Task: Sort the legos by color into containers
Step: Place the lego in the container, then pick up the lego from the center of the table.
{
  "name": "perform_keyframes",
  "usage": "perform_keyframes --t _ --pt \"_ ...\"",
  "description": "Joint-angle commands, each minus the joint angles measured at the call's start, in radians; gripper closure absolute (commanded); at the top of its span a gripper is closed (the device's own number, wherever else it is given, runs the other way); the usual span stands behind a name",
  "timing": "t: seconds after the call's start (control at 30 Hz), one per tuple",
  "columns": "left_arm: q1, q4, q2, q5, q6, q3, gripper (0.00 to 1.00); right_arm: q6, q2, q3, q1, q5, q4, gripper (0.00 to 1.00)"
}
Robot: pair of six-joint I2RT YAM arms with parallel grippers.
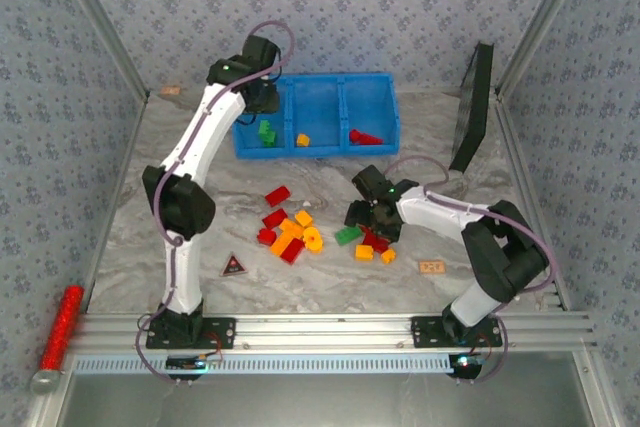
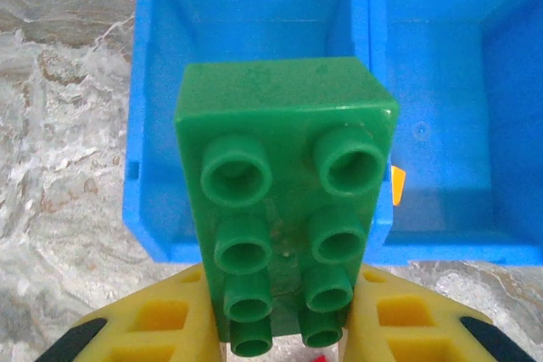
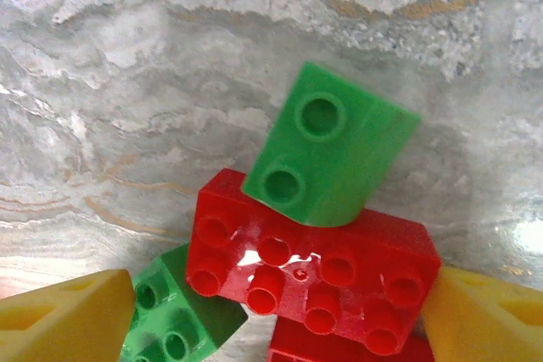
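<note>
1. A marbled grey worktop sits between walls papered in a blue flower pattern. A black panel leans at the upper right of the overhead view.
2. A blue bin with 3 compartments lies at the upper centre of the worktop. Its left compartment holds sorted green bricks, the middle 1 holds an orange brick, and the right 1 holds red pieces.
3. The left gripper hangs over the bin's left compartment, clenched on a green brick. In the left wrist view, the brick's 8-stud face is turned to the camera. The yellow fingers press its 2 sides at the bottom of the frame, and the open blue compartment lies behind it.
4. Loose bricks lie at the centre of the worktop. A red and orange cluster sits left of centre, and a second cluster is under the right gripper.
5. The right gripper is low over that second cluster, its jaws spread wide and grasping nothing.
6. In the right wrist view, a red brick lies between the fingers. The finger at the lower right is just beside its end; I cannot tell whether they touch. The lower-left finger is apart from it.
7. A 2-stud green brick rests on the red brick's upper edge. A low green brick sits by the lower-left finger.
8. A dark triangular tag lies below the first cluster. A red glittery cylinder lies at the lower left of the overhead view.
</note>
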Motion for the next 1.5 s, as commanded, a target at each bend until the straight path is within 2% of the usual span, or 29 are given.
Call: perform_keyframes --t 0.0,0.2,0.47,0.63,0.77,0.87,1.03,1.2,1.47 --pt "0.033 -0.077 0.112 0.007 0.046 0.121 0.92 0.006 0.031 0.012 0.011 0.053 -0.042 0.15" --pt "0.052 -0.119 0.266 0.023 0.062 0.265 0.93 -0.001 0.035 0.006 0.008 0.067 -0.042 0.26" --pt "0.062 -0.133 0.340 0.054 0.047 0.262 0.92 -0.028 0.025 0.021 0.009 0.090 -0.068 0.41" --pt "0.063 -0.118 0.345 0.054 0.051 0.225 0.89 -0.051 0.017 0.040 0.007 0.106 -0.081 0.43" --pt "0.066 -0.110 0.347 0.059 0.049 0.199 0.88 -0.069 0.025 0.045 0.000 0.104 -0.081 0.41" --pt "0.066 -0.111 0.346 0.059 0.051 0.194 0.88 -0.089 0.039 0.053 -0.003 0.100 -0.073 0.26" --pt "0.066 -0.112 0.338 0.062 0.054 0.192 0.88 -0.087 0.041 0.065 -0.003 0.095 -0.056 0.15" --pt "0.066 -0.107 0.329 0.065 0.060 0.192 0.88 -0.073 0.052 0.064 -0.007 0.072 -0.011 0.14" --pt "0.066 -0.092 0.337 0.057 0.066 0.168 0.87 -0.043 0.118 0.075 -0.016 0.047 0.038 0.16"
